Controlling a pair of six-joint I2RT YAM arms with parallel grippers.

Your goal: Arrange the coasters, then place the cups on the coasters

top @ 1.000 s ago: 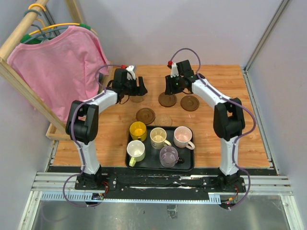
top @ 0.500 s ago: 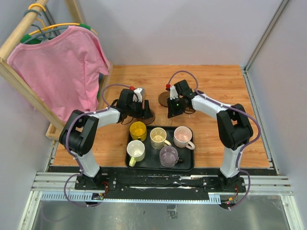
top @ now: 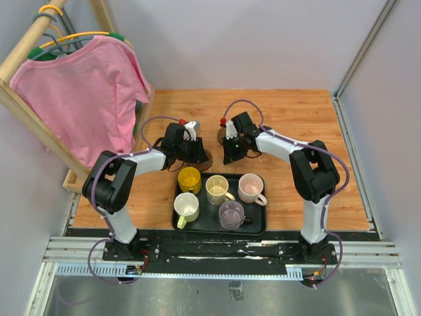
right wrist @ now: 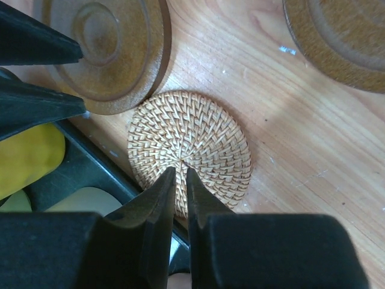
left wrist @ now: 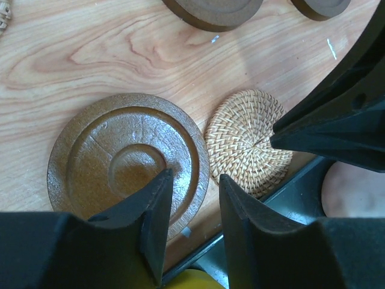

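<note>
Just behind the black tray [top: 255, 222] lie a dark brown ringed coaster [left wrist: 128, 161] and a tan woven coaster [right wrist: 189, 147], side by side. My left gripper [left wrist: 195, 201] is low over the brown coaster's near rim, jaws partly open with the rim showing between them. My right gripper [right wrist: 180, 180] is shut, its tips on the woven coaster's near half. Two more brown coasters [left wrist: 213, 9] [left wrist: 319, 6] lie farther back. In the tray stand the cups: yellow [top: 189, 179], cream [top: 217, 189], pink [top: 250, 188], white [top: 186, 207] and grey-purple [top: 231, 214].
A pink shirt [top: 79, 85] hangs on a wooden rack at the left edge. The two grippers [top: 199, 155] [top: 229, 155] are close together, almost touching. Another woven coaster's edge [left wrist: 3, 15] shows far left. Grey walls close in the table at the back and right.
Both arms have swung from the back of the table toward the tray. The left jaws have narrowed and the right jaws have closed.
</note>
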